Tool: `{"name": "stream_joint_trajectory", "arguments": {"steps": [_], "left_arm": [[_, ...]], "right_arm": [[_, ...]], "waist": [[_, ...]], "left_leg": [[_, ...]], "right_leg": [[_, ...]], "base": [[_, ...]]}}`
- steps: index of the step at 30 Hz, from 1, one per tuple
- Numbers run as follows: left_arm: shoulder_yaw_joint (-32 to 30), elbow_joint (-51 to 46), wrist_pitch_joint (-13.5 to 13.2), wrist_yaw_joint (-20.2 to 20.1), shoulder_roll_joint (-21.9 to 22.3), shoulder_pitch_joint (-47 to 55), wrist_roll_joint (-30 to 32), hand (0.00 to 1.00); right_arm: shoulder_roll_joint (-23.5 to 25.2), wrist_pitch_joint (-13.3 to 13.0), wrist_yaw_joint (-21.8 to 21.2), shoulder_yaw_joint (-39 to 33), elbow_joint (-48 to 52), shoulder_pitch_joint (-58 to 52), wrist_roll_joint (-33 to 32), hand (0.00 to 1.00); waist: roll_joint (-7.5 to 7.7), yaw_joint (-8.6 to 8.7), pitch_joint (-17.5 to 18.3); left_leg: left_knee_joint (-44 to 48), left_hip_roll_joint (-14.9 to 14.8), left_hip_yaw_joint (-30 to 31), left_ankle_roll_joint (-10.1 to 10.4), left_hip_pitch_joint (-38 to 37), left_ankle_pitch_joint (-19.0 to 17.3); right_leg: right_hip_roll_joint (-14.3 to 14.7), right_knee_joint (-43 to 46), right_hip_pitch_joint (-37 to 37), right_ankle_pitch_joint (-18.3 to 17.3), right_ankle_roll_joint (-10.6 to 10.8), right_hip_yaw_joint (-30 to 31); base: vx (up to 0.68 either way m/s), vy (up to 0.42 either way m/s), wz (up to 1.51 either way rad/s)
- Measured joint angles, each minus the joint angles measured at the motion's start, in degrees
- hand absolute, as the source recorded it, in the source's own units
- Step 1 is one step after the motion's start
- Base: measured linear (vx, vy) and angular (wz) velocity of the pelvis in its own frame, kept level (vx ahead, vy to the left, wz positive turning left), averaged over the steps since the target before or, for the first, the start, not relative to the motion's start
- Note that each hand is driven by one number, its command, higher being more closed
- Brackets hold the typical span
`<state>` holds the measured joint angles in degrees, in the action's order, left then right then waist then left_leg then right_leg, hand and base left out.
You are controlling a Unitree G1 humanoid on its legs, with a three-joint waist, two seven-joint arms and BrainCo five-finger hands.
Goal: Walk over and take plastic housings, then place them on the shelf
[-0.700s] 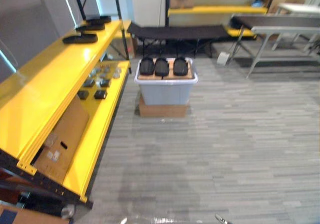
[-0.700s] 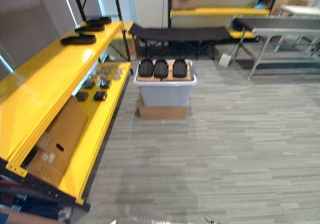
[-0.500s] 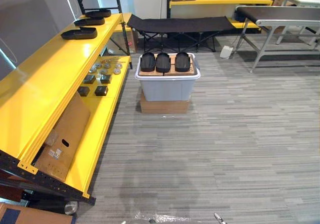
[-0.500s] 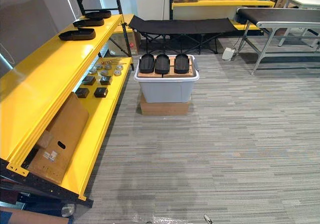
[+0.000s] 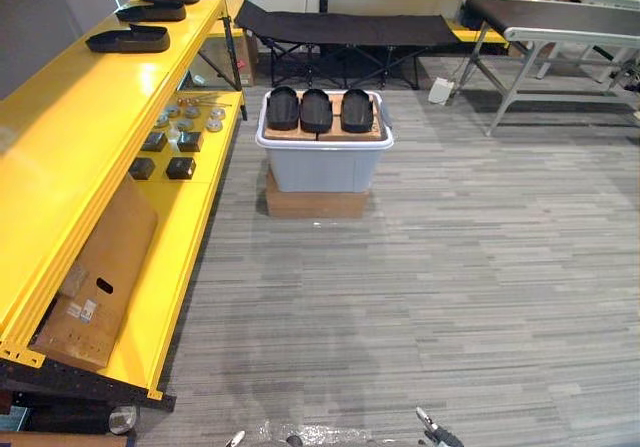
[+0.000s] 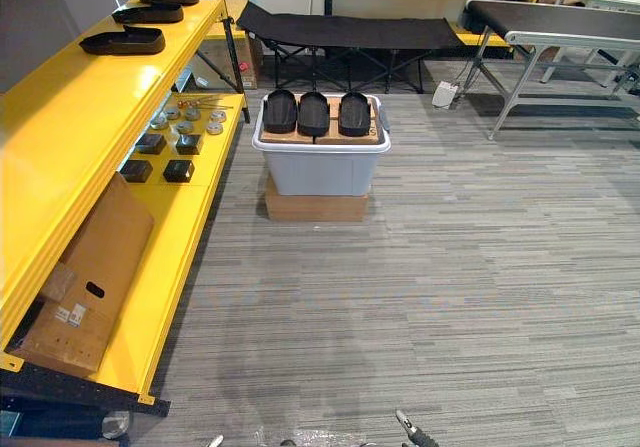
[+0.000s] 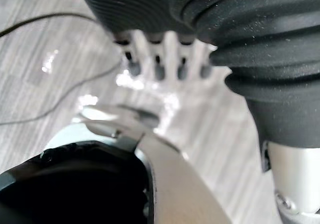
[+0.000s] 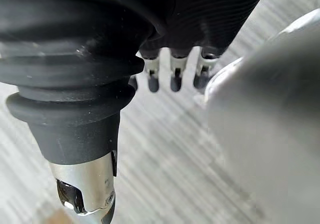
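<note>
The whole head-view picture is shifting against the earlier frames. The camera is moving as I am walking, while the things themselves are staying in place.

1. The grey floor (image 5: 440,267) is lying open between me and the pick-up point, which is still well apart from me.
2. The yellow shelf (image 5: 90,117) is running along my left.
3. The grey bin (image 5: 323,167) is standing on a cardboard box (image 5: 315,205) near the shelf's far part and is appearing slightly nearer than before.
4. Three black housings (image 5: 316,110) are lying side by side on cardboard boxes on top of the bin. Three more housings (image 5: 128,39) are sitting at the far end of the shelf's top level.
5. My left hand (image 7: 162,58) is hanging with its fingers straight and relaxed, holding nothing. My right hand (image 8: 175,71) is doing the same.

Judgement: I am still approaching the bin, and no housing is being picked yet.
</note>
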<state>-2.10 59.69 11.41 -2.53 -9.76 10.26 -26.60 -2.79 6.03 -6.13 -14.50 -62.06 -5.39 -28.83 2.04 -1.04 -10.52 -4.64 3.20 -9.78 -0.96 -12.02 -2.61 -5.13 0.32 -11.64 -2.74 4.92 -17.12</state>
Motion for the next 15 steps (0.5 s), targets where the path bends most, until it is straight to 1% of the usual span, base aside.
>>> {"name": "stream_joint_trajectory", "arguments": {"steps": [4, 7, 10, 13, 15], "left_arm": [[-0.01, 0.15, -0.65, 0.26, 0.36, -0.01, -0.65, 0.0], [-0.04, 0.29, -0.91, 0.39, 0.41, 0.17, -2.18, 0.0], [-0.14, 0.26, -0.93, 0.37, 0.42, 0.23, -2.7, 0.0], [-0.14, 0.29, -1.0, 1.57, 0.51, 0.6, -6.32, 0.0], [-0.14, 0.26, -1.22, 2.27, 0.52, 0.42, -6.44, 0.0]], "right_arm": [[0.09, 0.08, -0.28, -0.01, 0.05, 0.36, -0.14, 0.0], [-0.06, 0.52, -1.49, 0.01, 0.02, 0.28, 0.44, 0.0], [-0.15, 0.43, -1.49, 0.16, -0.05, 0.21, -0.15, 0.0], [-0.3, 0.01, -1.7, 0.26, -0.08, -0.02, -1.99, 0.0], [-0.27, -1.26, -2.47, 0.28, 0.08, -0.46, -2.54, 0.0]], "waist": [[-0.36, -0.01, -0.62], [-0.12, -0.09, -0.8], [0.08, -0.17, -0.89], [0.22, -0.05, -1.03], [0.5, 0.18, -1.37]], "left_leg": [[-0.37, 0.05, -0.11, -0.27, -0.07, 0.18], [-0.42, 0.19, -0.08, -0.28, -0.03, 0.22], [-0.43, 0.52, 0.0, -0.31, -0.01, 0.2], [-0.42, 0.89, 0.01, -0.53, 0.04, 0.08], [-0.42, 1.47, 0.5, -1.01, 0.0, -0.25]], "right_leg": [[-0.06, 0.06, 0.18, 0.02, -0.06, -0.05], [-0.18, -0.14, 0.26, -0.03, -0.08, -0.09], [-0.5, -0.17, 0.29, -0.04, -0.05, -0.18], [-0.99, 0.88, 0.55, -0.16, 0.11, -0.17], [-2.13, 5.06, 2.11, -2.33, 0.63, -0.27]], "base": [[-0.1, 0.004, -0.02], [-0.07, 0.018, 0.0], [-0.01, 0.021, 0.01], [0.01, 0.023, 0.01], [0.04, 0.057, 0.12]]}}
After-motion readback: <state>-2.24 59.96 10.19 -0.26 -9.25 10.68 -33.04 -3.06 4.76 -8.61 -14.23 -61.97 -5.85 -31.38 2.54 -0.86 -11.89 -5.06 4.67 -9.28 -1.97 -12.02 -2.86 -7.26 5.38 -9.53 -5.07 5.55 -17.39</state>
